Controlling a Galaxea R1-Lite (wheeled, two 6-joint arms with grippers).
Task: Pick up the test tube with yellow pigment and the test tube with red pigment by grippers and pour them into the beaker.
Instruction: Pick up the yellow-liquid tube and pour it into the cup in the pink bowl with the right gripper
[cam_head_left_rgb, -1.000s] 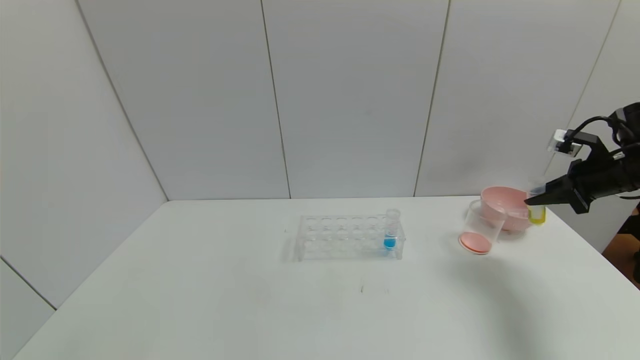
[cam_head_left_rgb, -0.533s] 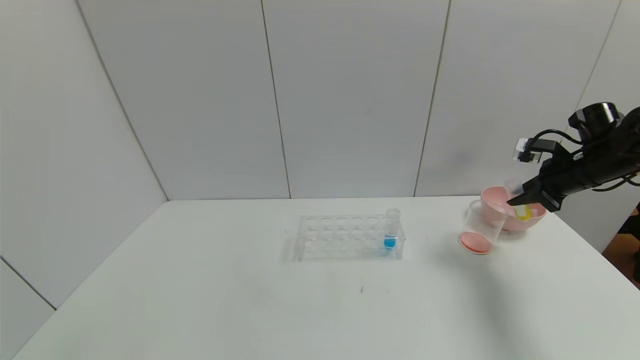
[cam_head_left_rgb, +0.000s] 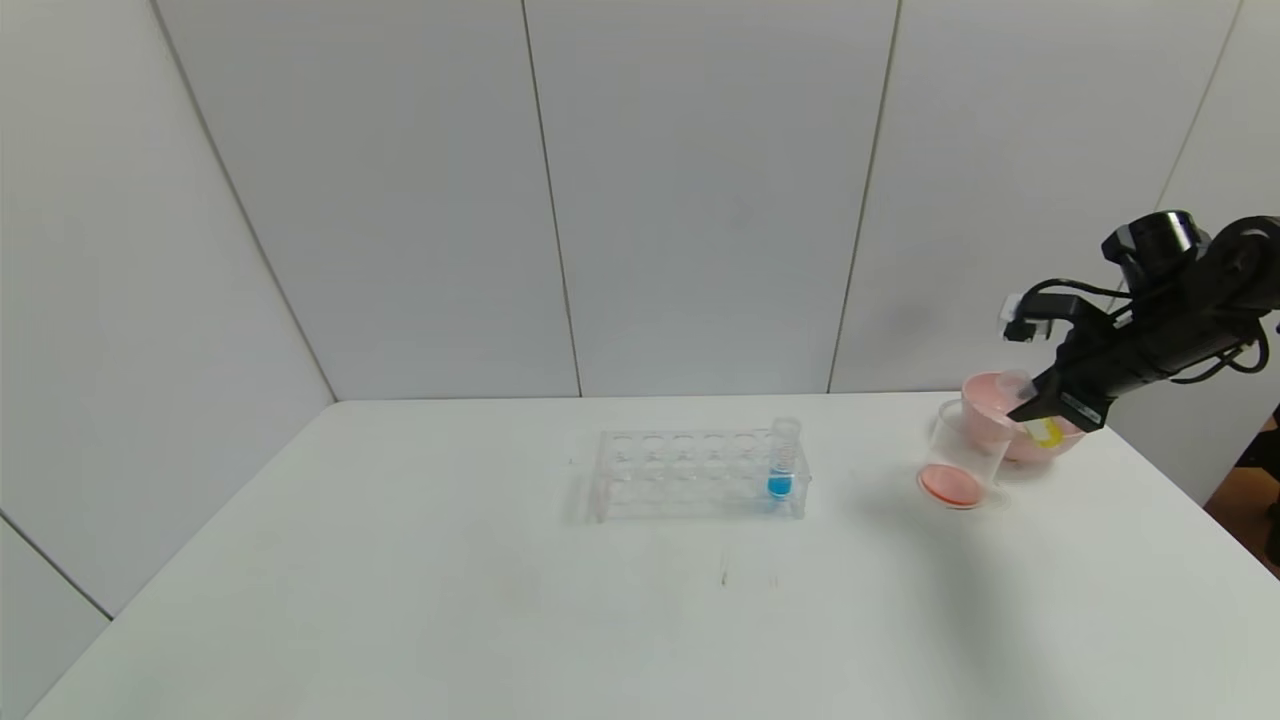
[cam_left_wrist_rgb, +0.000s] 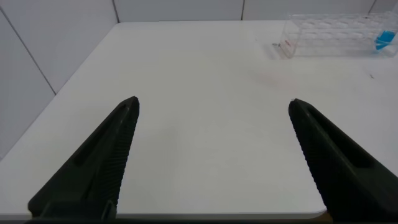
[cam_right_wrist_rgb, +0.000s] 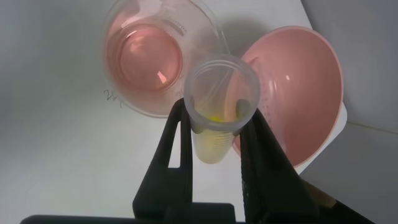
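Observation:
My right gripper (cam_head_left_rgb: 1035, 405) is shut on the test tube with yellow pigment (cam_head_left_rgb: 1040, 428). The tube is tilted, its open mouth toward the beaker (cam_head_left_rgb: 963, 455), its yellow bottom over the pink bowl (cam_head_left_rgb: 990, 400). In the right wrist view the tube (cam_right_wrist_rgb: 219, 109) sits between my fingers (cam_right_wrist_rgb: 177, 140), with the beaker (cam_right_wrist_rgb: 155, 56) just beyond its mouth. The beaker holds red-orange liquid. No test tube with red pigment is in view. My left gripper (cam_left_wrist_rgb: 214, 107) is open and empty, above the table's near left part.
A clear tube rack (cam_head_left_rgb: 700, 475) stands mid-table with one tube of blue liquid (cam_head_left_rgb: 782, 462) at its right end; it also shows in the left wrist view (cam_left_wrist_rgb: 339, 34). The pink bowl stands behind the beaker near the table's right edge.
My right gripper has moved left and down from beside the bowl to the beaker's rim. It has tipped the yellow tube from upright toward the beaker.

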